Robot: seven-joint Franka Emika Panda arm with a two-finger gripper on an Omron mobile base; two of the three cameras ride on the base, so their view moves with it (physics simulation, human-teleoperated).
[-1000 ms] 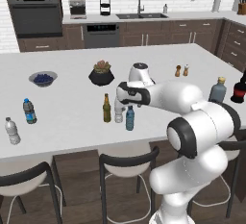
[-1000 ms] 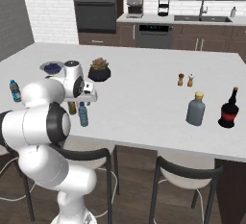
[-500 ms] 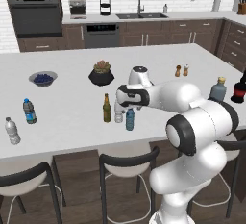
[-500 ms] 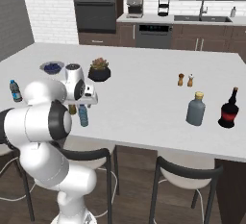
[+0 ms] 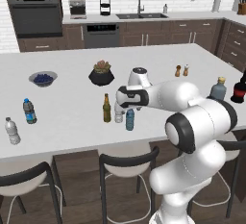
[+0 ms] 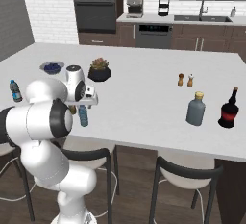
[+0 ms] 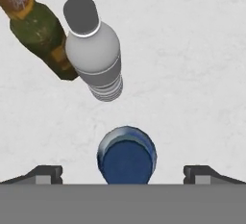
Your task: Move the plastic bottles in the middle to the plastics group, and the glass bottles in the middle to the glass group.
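Slightly lower end effector, blue bottle unmoved

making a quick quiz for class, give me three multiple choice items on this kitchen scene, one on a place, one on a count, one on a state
1. The blue bottle in the hand view sits
A. between the two fingertips
B. in the sink
C. beside the oven

2. How many bottles stand in the middle cluster by the arm?
A. one
B. three
C. six

3. The gripper is
A. shut on a bottle
B. shut on nothing
C. open

Answers:
1 A, its top shows midway between the tips.
2 B, amber bottle, whitish bottle, and the blue one.
3 C, the fingertips stand wide apart, clear of the bottle.
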